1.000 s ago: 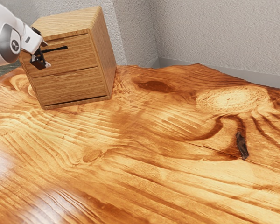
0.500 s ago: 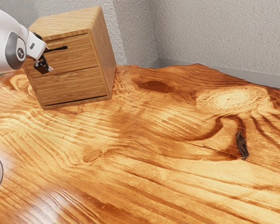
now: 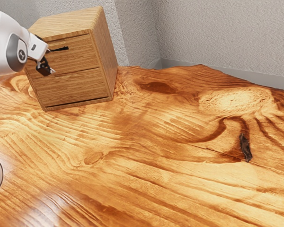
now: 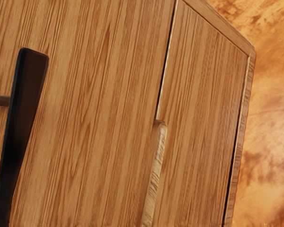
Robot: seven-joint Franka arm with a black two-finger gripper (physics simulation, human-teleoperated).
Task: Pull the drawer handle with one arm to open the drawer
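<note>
At the upper left of the frame the arm [image 3: 9, 45] has crept a little toward the cabinet [image 3: 80, 28] over the last second, and its gripper [image 3: 44, 67] has dropped slightly. It now hangs right in front of the wooden face, near the seam between the two drawers. That leaves it below and to the left of the handle [image 3: 60, 48], the thin black bar on the top drawer [image 3: 80, 56], so to my eye it is closing in and has yet to get hold of the bar. From the hand's own camera the bar sits off to one side of the gripper, not under it. Whether the gripper is open or closed I cannot tell from here. The top drawer looks shut or very nearly so. Counting up: one arm, one gripper, one cabinet on the table [image 3: 170, 151], two drawer fronts with the lower drawer [image 3: 71, 87] beneath, and one black handle that I can see.
</note>
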